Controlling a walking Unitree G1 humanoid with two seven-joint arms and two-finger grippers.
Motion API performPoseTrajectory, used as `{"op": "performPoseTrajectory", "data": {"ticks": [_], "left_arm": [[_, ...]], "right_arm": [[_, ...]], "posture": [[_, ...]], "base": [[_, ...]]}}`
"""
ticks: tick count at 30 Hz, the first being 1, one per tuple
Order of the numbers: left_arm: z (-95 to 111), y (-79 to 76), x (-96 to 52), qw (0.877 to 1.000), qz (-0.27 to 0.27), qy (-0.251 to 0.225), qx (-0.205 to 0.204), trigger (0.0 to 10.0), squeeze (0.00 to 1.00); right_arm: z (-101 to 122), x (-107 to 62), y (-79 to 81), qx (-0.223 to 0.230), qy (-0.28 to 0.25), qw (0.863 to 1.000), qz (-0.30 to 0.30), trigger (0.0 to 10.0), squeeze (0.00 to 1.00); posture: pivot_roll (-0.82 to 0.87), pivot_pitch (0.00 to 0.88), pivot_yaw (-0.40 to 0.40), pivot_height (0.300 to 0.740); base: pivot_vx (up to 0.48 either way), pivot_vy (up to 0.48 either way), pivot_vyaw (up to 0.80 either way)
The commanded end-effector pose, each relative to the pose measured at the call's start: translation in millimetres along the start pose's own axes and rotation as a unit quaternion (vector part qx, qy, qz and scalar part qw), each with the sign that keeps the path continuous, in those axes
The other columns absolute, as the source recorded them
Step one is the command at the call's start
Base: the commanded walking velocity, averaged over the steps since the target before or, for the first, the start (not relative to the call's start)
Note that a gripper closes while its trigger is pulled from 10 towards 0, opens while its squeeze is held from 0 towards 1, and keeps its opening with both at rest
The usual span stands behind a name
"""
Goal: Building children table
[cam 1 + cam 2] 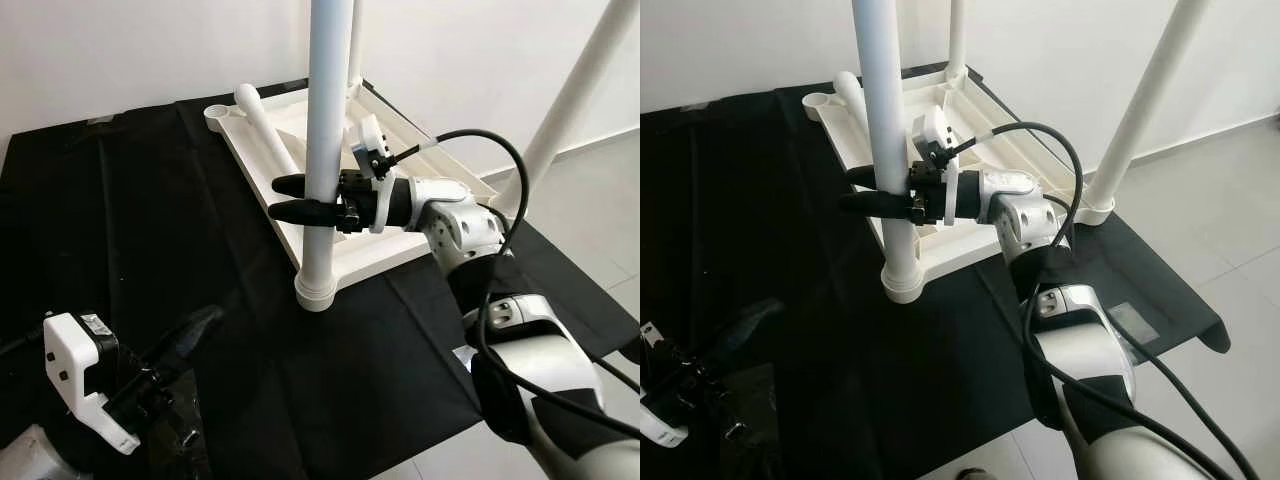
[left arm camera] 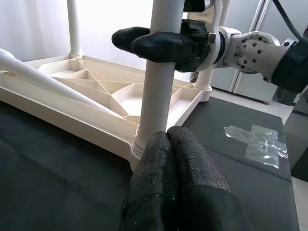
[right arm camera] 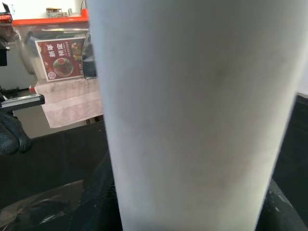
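The leg [image 1: 327, 130], clasped by the right gripper [image 1: 290, 198], should be pressed straight into the socket [image 1: 316, 292] below; left gripper [image 2: 180, 159] is clenched empty

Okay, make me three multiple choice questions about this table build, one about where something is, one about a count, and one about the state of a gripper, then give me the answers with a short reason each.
1. Where does the loose table leg lie?
A. Inside the upturned tabletop
B. On the bare floor
C. In the left gripper

2. How many legs stand upright in the tabletop's corner sockets?
A. One
B. Three
C. Five

3. What is the right gripper doing?
A. Hanging idle
B. Closed around the near upright leg
C. Pressing on the black cloth

Answers:
1. A, the loose leg rests slanted across the ribbed underside, near the empty corner socket.
2. B, the near leg, a far one and one at the right stand upright.
3. B, its two black fingers sit on either side of the near leg, while the left gripper is shut and low, apart from it.
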State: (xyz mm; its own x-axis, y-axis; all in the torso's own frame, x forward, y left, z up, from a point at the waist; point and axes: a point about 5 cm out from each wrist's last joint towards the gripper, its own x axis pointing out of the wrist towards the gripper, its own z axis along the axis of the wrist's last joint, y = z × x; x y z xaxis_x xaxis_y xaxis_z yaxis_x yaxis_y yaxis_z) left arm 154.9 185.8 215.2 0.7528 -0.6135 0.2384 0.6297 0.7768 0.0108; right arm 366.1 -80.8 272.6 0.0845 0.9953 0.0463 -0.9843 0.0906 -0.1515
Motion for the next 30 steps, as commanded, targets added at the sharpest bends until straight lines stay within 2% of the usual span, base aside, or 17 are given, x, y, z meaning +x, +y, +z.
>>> {"op": "performPoseTrajectory", "data": {"ticks": [1, 5, 6, 7, 8, 10, 18, 19, 20, 21, 22, 23, 24, 25, 26, 27, 30], "left_arm": [[-1.2, 0.6, -1.1, 1.000, 0.003, 0.007, 0.001, 10.0, 0.00], [-1.7, 1.4, -1.2, 1.000, 0.003, 0.005, -0.001, 10.0, 0.00], [-2.3, 1.9, -1.2, 1.000, 0.003, 0.006, -0.002, 10.0, 0.00], [-2.3, 1.9, -1.2, 1.000, 0.003, 0.006, -0.002, 10.0, 0.00], [-2.9, 2.0, -1.0, 1.000, 0.001, 0.005, -0.004, 10.0, 0.00], [-4.3, 3.4, 1.8, 1.000, -0.001, 0.006, -0.006, 10.0, 0.00], [-4.7, 3.7, 8.2, 1.000, -0.011, -0.003, -0.007, 10.0, 0.00], [-4.5, 3.9, 7.5, 1.000, -0.010, -0.002, -0.006, 10.0, 0.00], [-4.5, 4.0, 6.9, 1.000, -0.009, -0.001, -0.005, 10.0, 0.00], [-4.7, 4.4, 6.2, 1.000, -0.008, -0.001, -0.004, 10.0, 0.00], [-4.8, 4.7, 5.8, 1.000, -0.007, 0.000, -0.004, 10.0, 0.00], [-4.8, 4.9, 6.0, 1.000, -0.007, -0.001, -0.003, 10.0, 0.00], [-4.8, 4.9, 6.0, 1.000, -0.007, -0.001, -0.003, 10.0, 0.00], [-4.7, 5.4, 6.4, 1.000, -0.007, -0.001, -0.003, 10.0, 0.00], [-4.6, 5.5, 7.3, 1.000, -0.008, -0.002, -0.002, 10.0, 0.00], [-4.6, 5.5, 7.3, 1.000, -0.008, -0.002, -0.002, 10.0, 0.00], [-5.2, 4.1, 8.8, 1.000, -0.009, -0.004, -0.002, 10.0, 0.00]], "right_arm": [[-11.4, -7.5, -0.7, 0.010, -0.006, 0.999, -0.044, 0.0, 0.00], [-39.6, -10.2, 6.7, 0.036, -0.009, 0.974, -0.222, 0.0, 0.00], [-56.4, -14.8, 11.2, 0.023, 0.025, 0.936, -0.350, 0.0, 0.00], [-56.4, -14.8, 11.2, 0.023, 0.025, 0.936, -0.350, 0.0, 0.00], [-70.8, -21.7, 26.1, 0.018, 0.042, 0.896, -0.443, 0.0, 0.00], [-84.5, -22.8, 58.4, -0.006, 0.068, 0.866, -0.496, 0.0, 0.00], [-93.1, -2.5, 60.3, 0.016, 0.068, 0.883, -0.465, 0.0, 0.00], [-92.6, 1.0, 60.2, 0.018, 0.069, 0.886, -0.458, 2.2, 0.00], [-91.1, 3.8, 62.9, 0.020, 0.072, 0.884, -0.462, 2.2, 0.00], [-89.1, 8.4, 64.7, 0.010, 0.084, 0.891, -0.446, 10.0, 0.00], [-84.9, 11.0, 64.4, 0.018, 0.071, 0.896, -0.438, 10.0, 0.00], [-80.6, 14.5, 65.9, 0.011, 0.069, 0.907, -0.416, 10.0, 0.29], [-80.6, 14.5, 65.9, 0.011, 0.069, 0.907, -0.416, 10.0, 0.29], [-75.6, 16.6, 64.3, 0.007, 0.062, 0.916, -0.397, 10.0, 0.99], [-68.2, 20.3, 62.7, 0.016, 0.042, 0.934, -0.356, 10.0, 1.00], [-68.2, 20.3, 62.7, 0.016, 0.042, 0.934, -0.356, 10.0, 1.00], [-39.4, 16.6, 43.4, -0.006, -0.005, 0.967, -0.254, 10.0, 1.00]], "posture": [[0.01, 0.213, -0.024, 0.740], [-0.01, 0.217, -0.029, 0.740], [-0.02, 0.220, -0.022, 0.740], [-0.02, 0.220, -0.022, 0.740], [-0.02, 0.221, -0.020, 0.740], [-0.02, 0.223, -0.005, 0.740], [-0.02, 0.197, -0.004, 0.740], [-0.02, 0.192, -0.006, 0.740], [-0.02, 0.191, -0.006, 0.740], [-0.02, 0.189, -0.003, 0.740], [-0.02, 0.188, -0.003, 0.740], [-0.02, 0.186, -0.004, 0.740], [-0.02, 0.186, -0.004, 0.740], [-0.02, 0.186, -0.004, 0.740], [-0.02, 0.184, -0.005, 0.740], [-0.02, 0.184, -0.005, 0.740], [-0.02, 0.179, -0.011, 0.740]], "base": [[0.000, 0.000, 0.00], [0.000, 0.000, 0.00], [0.000, 0.000, 0.00], [0.000, 0.000, 0.00], [0.000, 0.000, 0.00], [0.000, 0.000, 0.00], [0.000, 0.000, 0.00], [0.000, 0.000, 0.00], [0.000, 0.000, 0.00], [0.000, 0.000, 0.00], [0.000, 0.000, 0.00], [0.000, 0.000, 0.00], [0.000, 0.000, 0.00], [0.000, 0.000, 0.00], [0.000, 0.000, 0.00], [0.000, 0.000, 0.00], [0.000, 0.000, 0.00]]}}
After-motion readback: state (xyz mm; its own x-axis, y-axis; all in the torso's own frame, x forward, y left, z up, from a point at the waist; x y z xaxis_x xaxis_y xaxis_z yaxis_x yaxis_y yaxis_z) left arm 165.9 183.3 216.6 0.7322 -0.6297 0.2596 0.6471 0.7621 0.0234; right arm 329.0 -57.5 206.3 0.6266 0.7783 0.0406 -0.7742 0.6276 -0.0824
